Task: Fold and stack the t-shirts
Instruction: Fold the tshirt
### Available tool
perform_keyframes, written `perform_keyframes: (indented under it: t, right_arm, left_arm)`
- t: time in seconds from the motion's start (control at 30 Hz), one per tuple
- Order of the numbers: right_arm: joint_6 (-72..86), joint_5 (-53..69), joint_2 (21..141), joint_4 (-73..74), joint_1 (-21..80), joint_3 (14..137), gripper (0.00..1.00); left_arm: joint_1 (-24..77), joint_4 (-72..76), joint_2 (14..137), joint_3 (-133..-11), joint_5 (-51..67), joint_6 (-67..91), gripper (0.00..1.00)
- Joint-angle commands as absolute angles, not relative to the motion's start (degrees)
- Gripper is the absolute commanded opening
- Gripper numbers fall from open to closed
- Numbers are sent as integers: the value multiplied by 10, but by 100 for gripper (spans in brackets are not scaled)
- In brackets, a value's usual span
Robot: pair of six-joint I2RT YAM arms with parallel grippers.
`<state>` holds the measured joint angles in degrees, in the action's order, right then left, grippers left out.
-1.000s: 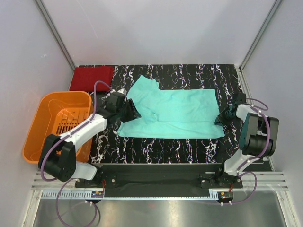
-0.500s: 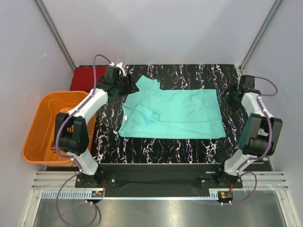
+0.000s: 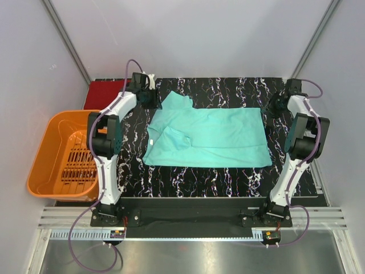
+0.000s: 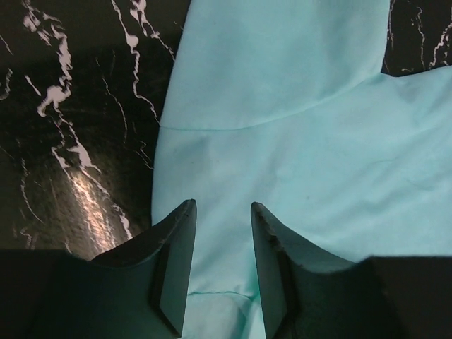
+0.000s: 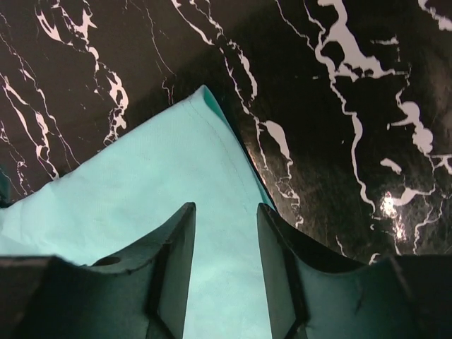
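Plainly, the left claw (image 4: pixel 220 212) stands released: its two dark, hard, wedge-shaped fingers (image 4: pixel 173 268) are parted, with smooth cloth showing in the gap and nothing pinched. Right under and ahead of it lies the teal-green t-shirt (image 4: pixel 282 141), soft and matte, with a curved seam crossing just beyond the fingertips. Off its left finger begins the glossy black table (image 4: pixel 70 106), veined white like marble.

The right claw (image 5: pixel 224 210) is likewise released. Its dark fingers are apart over a pointed corner of the teal cloth, whose hemmed edge runs down to its right finger; beyond the tips is veined table.

From above, the shirt spreads flat between the two claws, with a rumpled fold near its left side. The left claw is at its far left sleeve and the right claw at its far right corner. Behind the left claw, the dark red t-shirt (image 3: pixel 102 94) lies folded in a neat rectangle. Nearer that arm's base sits the orange slatted plastic basket (image 3: pixel 43 148).

A second ago both claws were nearer the arm bases, along the shirt's side edges. They have since swung out to its far corners, while the shirt lies much as before.
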<state>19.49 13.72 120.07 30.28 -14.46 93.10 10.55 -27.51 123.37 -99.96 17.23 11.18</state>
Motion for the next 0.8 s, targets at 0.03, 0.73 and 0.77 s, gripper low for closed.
perform_keyframes:
  t: [0.03, 0.73, 0.77]
  right_arm:
    - [145, 142, 1213, 316, -143, 979, 51]
    - [128, 203, 1310, 315, -143, 1069, 49]
    - [129, 204, 1310, 312, -143, 1067, 48]
  left_arm:
    - [95, -283, 1250, -1053, 196, 64, 42]
    - [91, -276, 1343, -1110, 172, 84, 41]
    - [91, -263, 1341, -1107, 171, 90, 42]
